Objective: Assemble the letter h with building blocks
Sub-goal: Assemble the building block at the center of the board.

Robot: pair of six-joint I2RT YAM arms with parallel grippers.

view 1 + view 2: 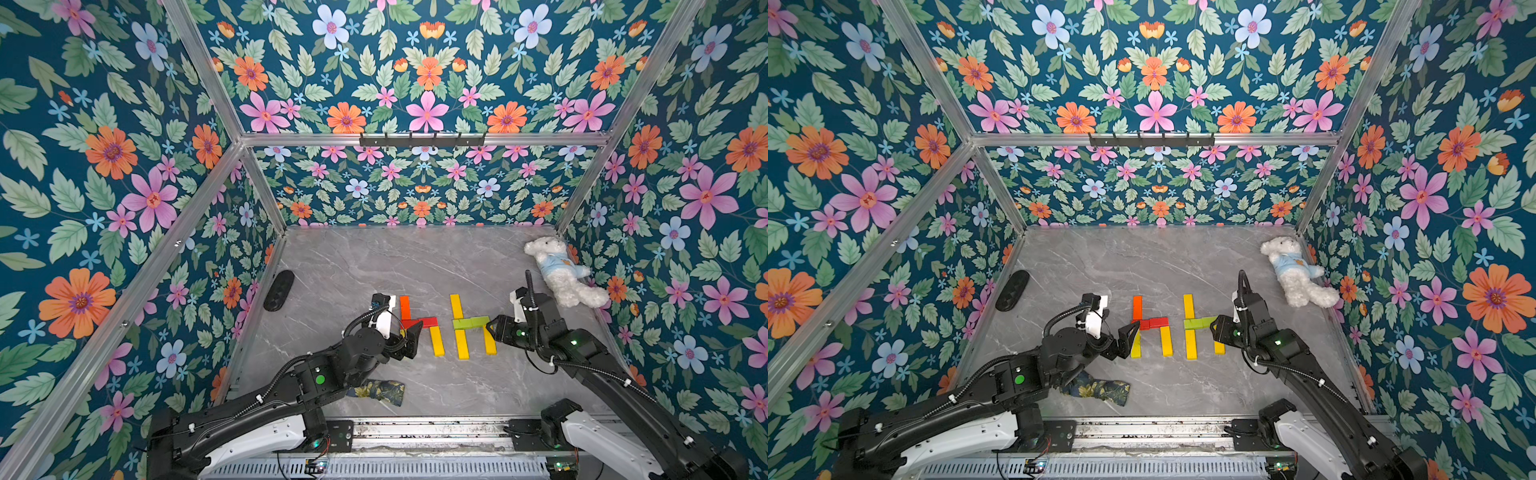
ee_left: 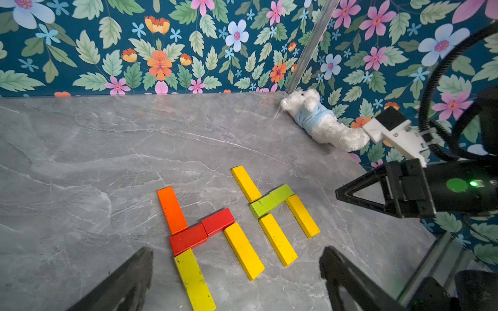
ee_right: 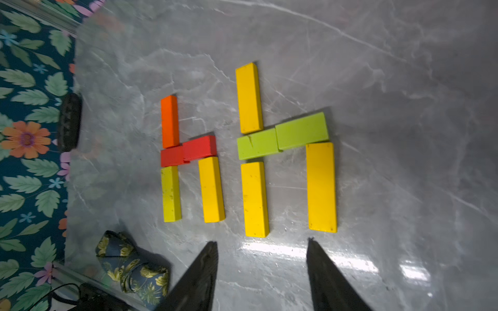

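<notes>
Jaws on both arms stand open, empty. In both top views, building blocks [image 1: 456, 305] form two letters on the counter [image 1: 353, 266], green-barred h [image 1: 1200, 323] at 3 o'clock of red-barred h [image 1: 1158, 321]. Left wrist view: ten bars laid, none spare. Right wrist view: same; task looks finished.

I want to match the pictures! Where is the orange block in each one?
In both top views: the orange block, low, near the middle.
Left wrist view: just past the red blocks.
Right wrist view: past the red blocks too.
Landmark: red blocks touching its end.
</notes>
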